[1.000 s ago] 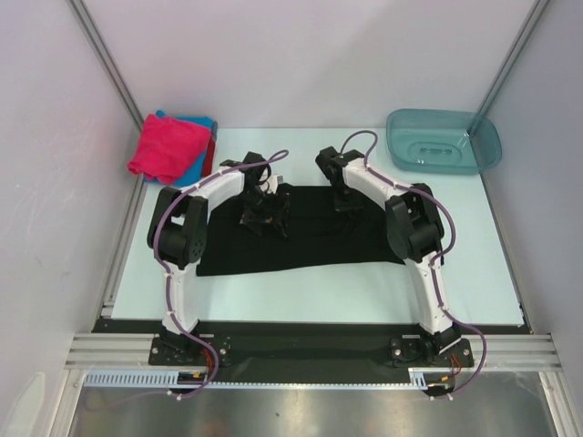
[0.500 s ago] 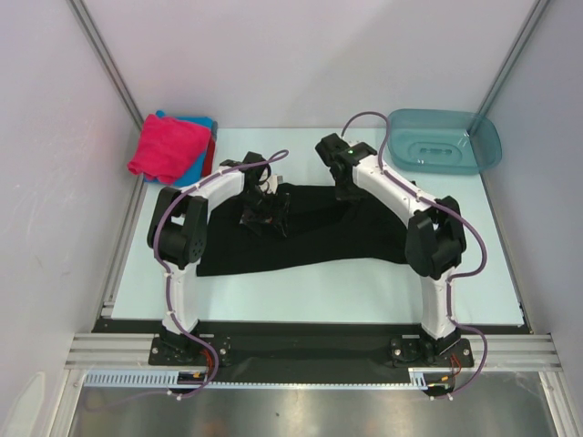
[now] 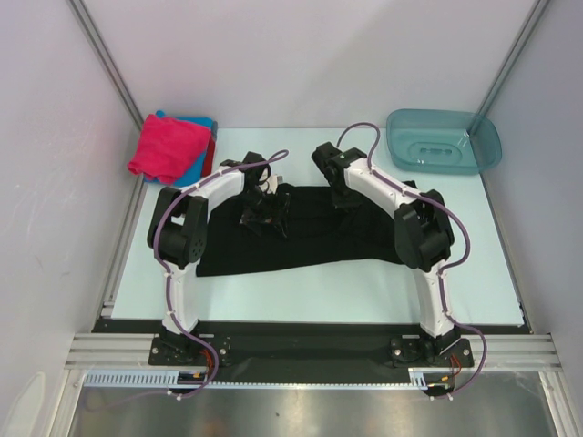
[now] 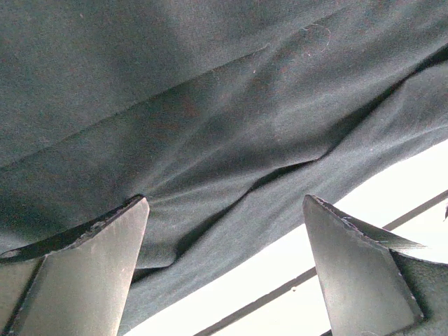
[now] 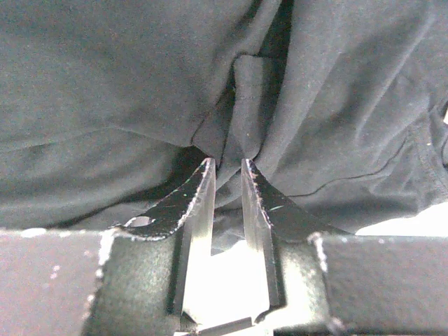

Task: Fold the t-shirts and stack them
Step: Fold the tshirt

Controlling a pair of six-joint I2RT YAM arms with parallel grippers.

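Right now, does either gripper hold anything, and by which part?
Left gripper: nothing, wide open. Right gripper: nothing, tips slightly apart above the black t-shirt.

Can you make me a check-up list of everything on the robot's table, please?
Surface: pale table.
Job's things: black shirt spread mid-table, wrinkled; pink shirt folded on a blue shirt, far left corner.
Clutter: teal basin, far right corner.
Grippers: left tool open over the black shirt; right tool jaws narrowly apart, nothing between the tips, the shirt below them.
Cables: purple cables run along both arms.
Surroundings: white walls, metal frame.
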